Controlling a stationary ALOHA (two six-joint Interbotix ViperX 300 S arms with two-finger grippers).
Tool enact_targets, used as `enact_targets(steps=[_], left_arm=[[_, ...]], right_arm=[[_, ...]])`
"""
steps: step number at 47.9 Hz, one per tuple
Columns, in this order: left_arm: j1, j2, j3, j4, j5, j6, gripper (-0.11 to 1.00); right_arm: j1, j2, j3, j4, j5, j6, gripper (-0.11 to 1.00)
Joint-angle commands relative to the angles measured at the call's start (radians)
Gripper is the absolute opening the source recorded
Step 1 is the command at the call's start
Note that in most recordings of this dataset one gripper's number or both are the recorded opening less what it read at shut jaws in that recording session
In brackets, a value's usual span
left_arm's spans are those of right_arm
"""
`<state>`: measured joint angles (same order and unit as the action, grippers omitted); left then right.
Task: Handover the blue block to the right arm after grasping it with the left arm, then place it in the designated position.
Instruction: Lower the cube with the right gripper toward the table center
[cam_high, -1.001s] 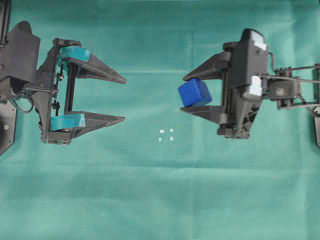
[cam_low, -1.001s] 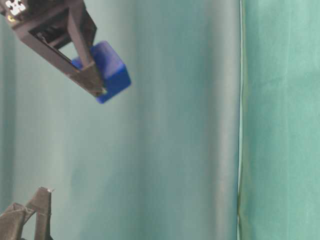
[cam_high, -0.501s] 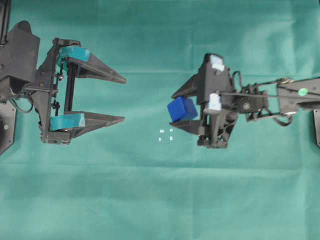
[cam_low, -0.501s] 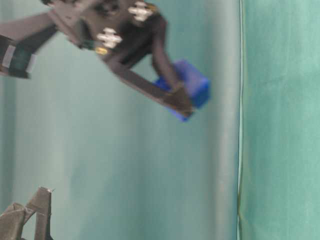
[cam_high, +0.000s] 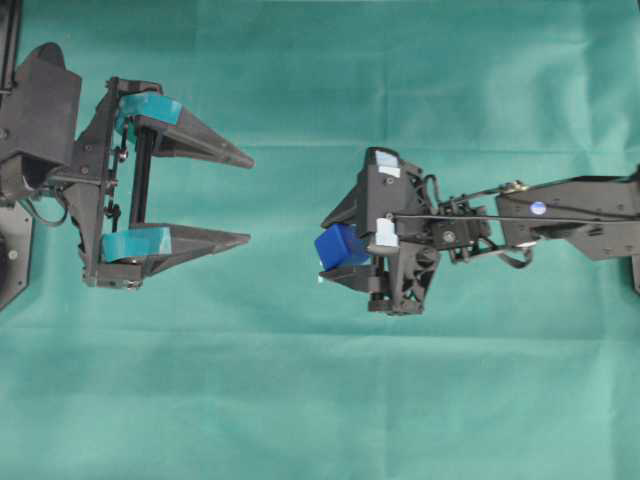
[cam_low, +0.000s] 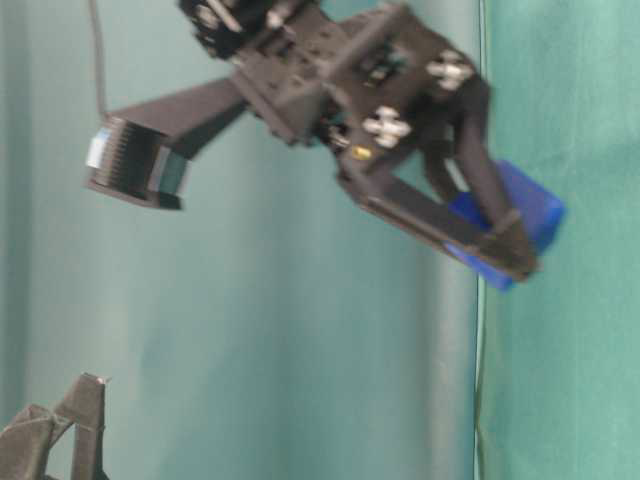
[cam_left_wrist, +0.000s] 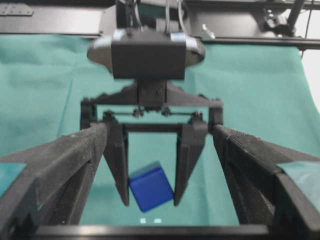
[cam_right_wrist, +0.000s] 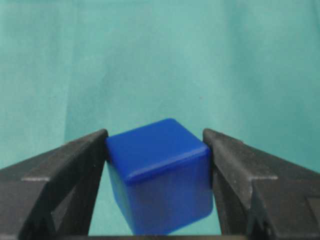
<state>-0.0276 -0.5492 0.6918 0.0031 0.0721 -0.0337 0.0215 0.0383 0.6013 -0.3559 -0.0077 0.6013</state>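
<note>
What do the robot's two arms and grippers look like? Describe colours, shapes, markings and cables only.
Both arms are black. The left gripper has two long pointed fingers with teal tape pads near their bases. The right gripper has plain black pointed fingers, small white labels on its body, thin cables along the wrist and a small round sticker on the forearm.

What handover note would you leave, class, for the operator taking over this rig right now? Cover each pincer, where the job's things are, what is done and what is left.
Left pincer: open, empty, parked at the left.
Right pincer: shut on the blue block, tilted in the grip and held above the cloth.
White marks: just below the block in the left wrist view; mostly hidden under it from overhead.
Done: handover to the right arm.
Left: lower the block squarely onto the marks, release, withdraw.
</note>
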Motion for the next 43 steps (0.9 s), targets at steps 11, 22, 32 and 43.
enact_targets(steps=[11, 22, 32, 43], left_arm=[[0.002, -0.002, -0.02, 0.0, -0.005, 0.0, 1.0], [0.003, -0.002, -0.021, 0.0, -0.005, 0.0, 1.0], [0.002, -0.002, -0.021, 0.0, -0.005, 0.0, 1.0], [0.003, -0.002, -0.021, 0.002, -0.005, 0.0, 1.0]], right_arm=[[0.002, 0.066, -0.025, 0.003, -0.077, 0.002, 0.64], [0.002, 0.112, -0.043, 0.005, -0.103, 0.002, 0.64], [0.002, 0.158, -0.055, 0.003, -0.138, 0.0, 0.64], [0.002, 0.196, -0.067, 0.003, -0.155, 0.0, 0.64]])
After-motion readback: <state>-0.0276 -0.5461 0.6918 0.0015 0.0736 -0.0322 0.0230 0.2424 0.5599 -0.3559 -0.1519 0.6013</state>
